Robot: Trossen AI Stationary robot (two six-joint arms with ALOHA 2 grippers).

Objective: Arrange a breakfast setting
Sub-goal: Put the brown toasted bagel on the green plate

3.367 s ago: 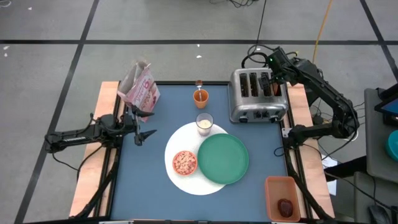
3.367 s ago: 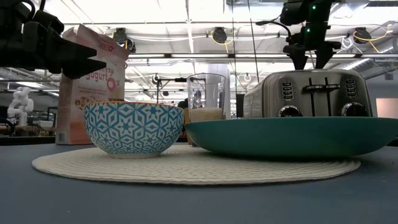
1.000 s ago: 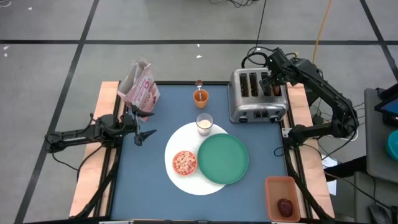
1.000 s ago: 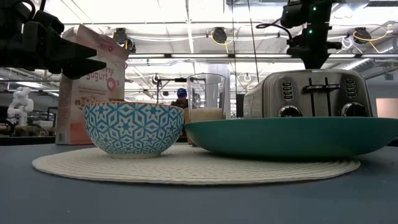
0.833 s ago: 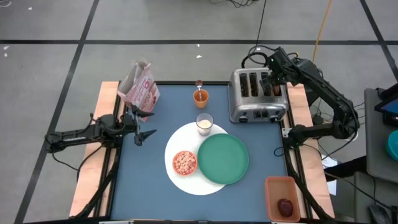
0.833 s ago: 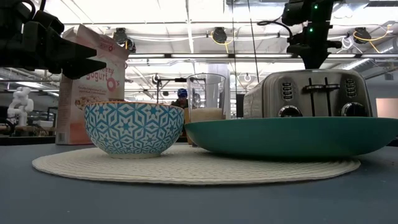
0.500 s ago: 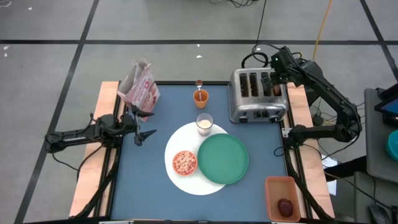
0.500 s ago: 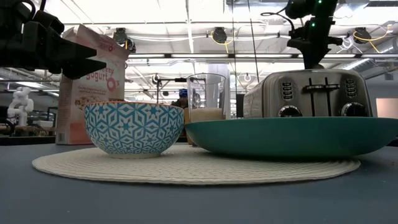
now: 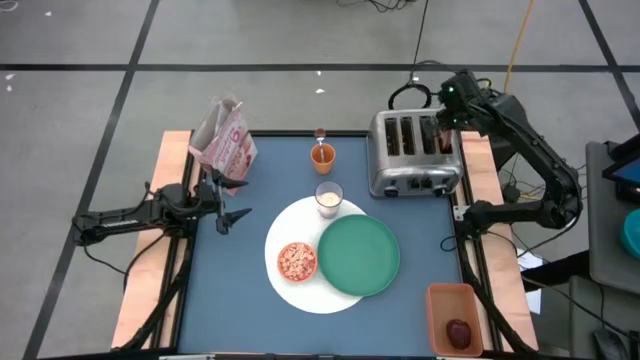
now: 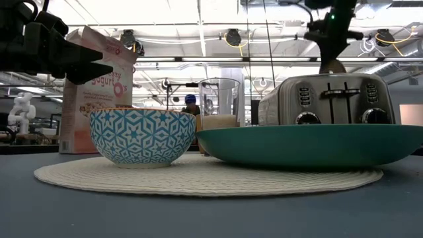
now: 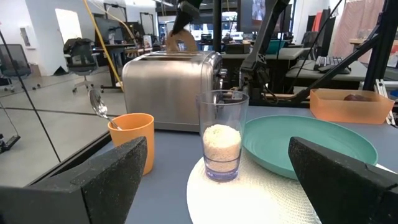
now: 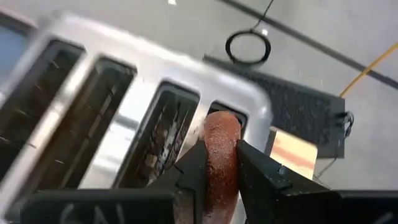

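My right gripper (image 10: pixel 332 58) hangs over the silver toaster (image 9: pixel 413 152) at the far right, shut on a brown bagel (image 12: pixel 221 146). My left gripper (image 9: pixel 238 200) waits open at the table's left, beside the pink cereal box (image 9: pixel 225 140). On the large white placemat (image 9: pixel 300 290) sit the green plate (image 9: pixel 360 255), the small bowl (image 9: pixel 296 261) and the milk glass (image 9: pixel 329 197). The orange cup (image 9: pixel 322 155) with a spoon (image 11: pixel 98 106) in it stands behind them. A dark red fruit (image 9: pixel 458 332) lies in an orange tray. My right gripper pinches the bagel by its two flat faces (image 12: pixel 217 163) between its two fingers, which come from above and point down. The bagel stands on edge below the fingers, its lower end (image 10: pixel 334 68) at the mouth of the toaster's rightmost slot (image 12: pixel 225 112).
The toaster's other slots (image 12: pixel 93 118) stand beside the bagel. The orange tray (image 9: pixel 455 318) sits at the near right corner. Bare blue table (image 9: pixel 230 290) lies at the near left.
My right gripper has shut on the bagel and gone up from the toaster's top. The bagel has come up out of the rightmost slot with it and now shows above the toaster.
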